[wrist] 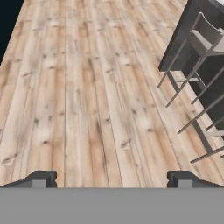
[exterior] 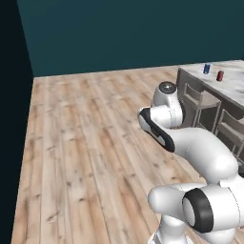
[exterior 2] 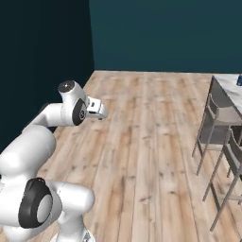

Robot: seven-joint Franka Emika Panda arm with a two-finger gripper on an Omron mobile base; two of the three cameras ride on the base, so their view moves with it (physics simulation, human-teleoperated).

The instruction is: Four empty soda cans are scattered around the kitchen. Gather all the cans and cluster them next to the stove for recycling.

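Two fingertips: gripper [wrist: 112,178] is standing wide apart, tips at either side of the hand view's bottom, nothing between the jaws, nothing held.
Under the jaws: bare wood floor [wrist: 87,96], planks running away from the hand. Not touching anything.
Arm: folded up close over the base, hand [exterior 2: 97,108] pointing fwd and down at the floor, well apart from any counter.
Stools: grey bar stools [wrist: 199,48] lined up along the dark side of the island, off to the right of the hand cam.
Island counter: pale marbled counter top [exterior: 228,88] at the far right of the left base view.
Cans: blue soda can [exterior: 207,69] and red soda can [exterior: 220,76] are sitting upright on that counter, near each other but not touching, well apart from the gripper. In the right base view there's a tiny blue sliver at the right edge that's prob the blue one, too small to be sure. Other 2 cans: can't place them from here.
Stove: can't spot it in these pics, so no idea yet where the drop spot is.
Step imo: search/approach phase, gathering not started, no can picked so far.
Next move, my guess: base needs to be driving round toward the island till a can is within reach, then jaws going down around a can's side, staying wide till they're straddling it. Stools are crowding that side, so approach angle matters.
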